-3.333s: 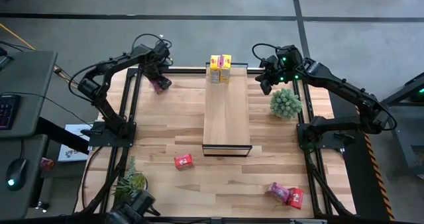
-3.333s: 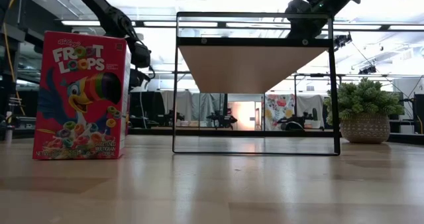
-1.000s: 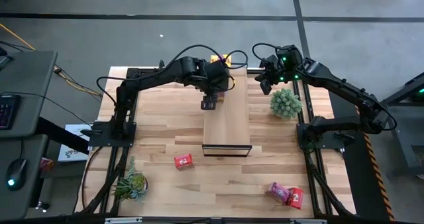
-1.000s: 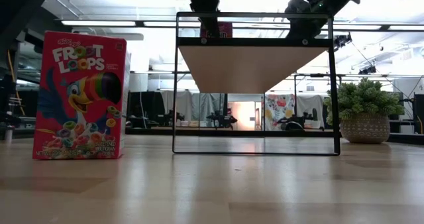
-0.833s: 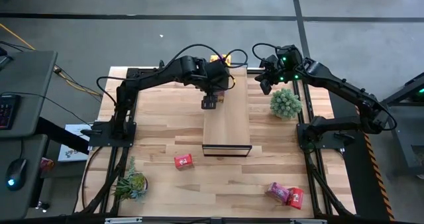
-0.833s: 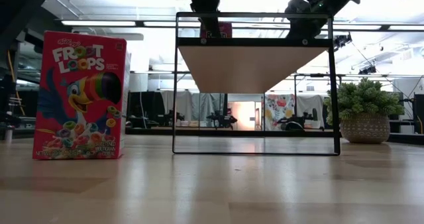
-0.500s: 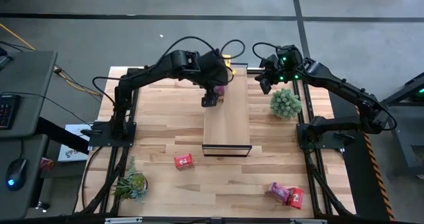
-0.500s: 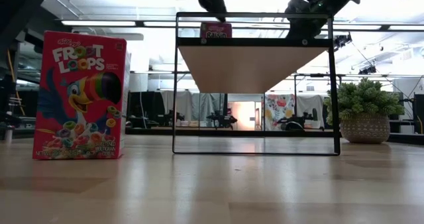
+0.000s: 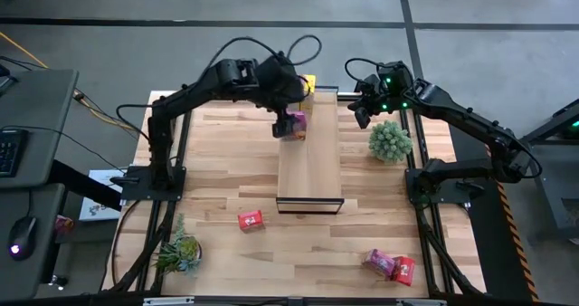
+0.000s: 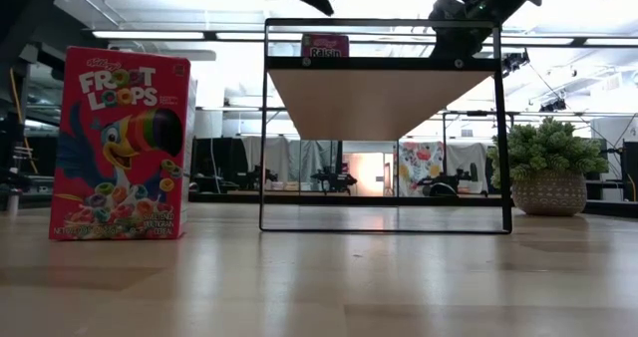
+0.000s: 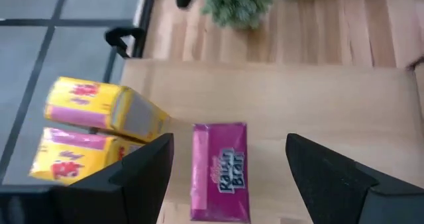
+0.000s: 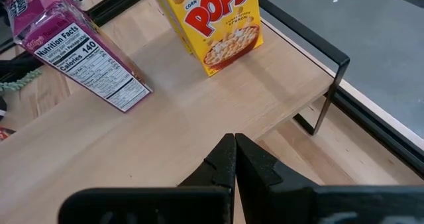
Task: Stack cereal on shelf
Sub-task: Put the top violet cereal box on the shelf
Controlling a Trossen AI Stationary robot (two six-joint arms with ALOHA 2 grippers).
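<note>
The left pincer (image 9: 289, 126) hangs above the far end of the long narrow shelf with the light wood-plank top and dark frame edge (image 9: 309, 166), its fingers (image 11: 142, 174) spread wide and grasping nothing; between them, in the left wrist view, the small pink cardboard Raisin Bran box (image 11: 219, 171) stands free on the shelf top, touched by neither finger; the low view shows the same box (image 10: 325, 46) upright on the plank with the pincer clear above it. Just beside it, toward the far edge, stand the two small yellow cardboard Corn Pops boxes (image 11: 99, 111), side by side.

The step in hand, as I judge it, is the withdrawal after setting the pink box down; done well, that means lifting straight up until the fingertips are clear of the box top, and only then swinging away, since a sideways move at this height could clip the pink box or topple the yellow boxes next to it.

The right pincer (image 12: 234, 159) is clenched shut and empty, waiting over the far right corner of the shelf, near the round green potted plant (image 9: 390, 141).

Three boxes remain on the wooden desk (image 9: 226, 175): a small red cardboard box (image 9: 251, 220) near the shelf's near end, and a second pink box (image 9: 380, 262) touching a second red box (image 9: 403, 270) at the near right; so the task looks about half done; the lone red box seems the easiest reach for the left arm.
</note>
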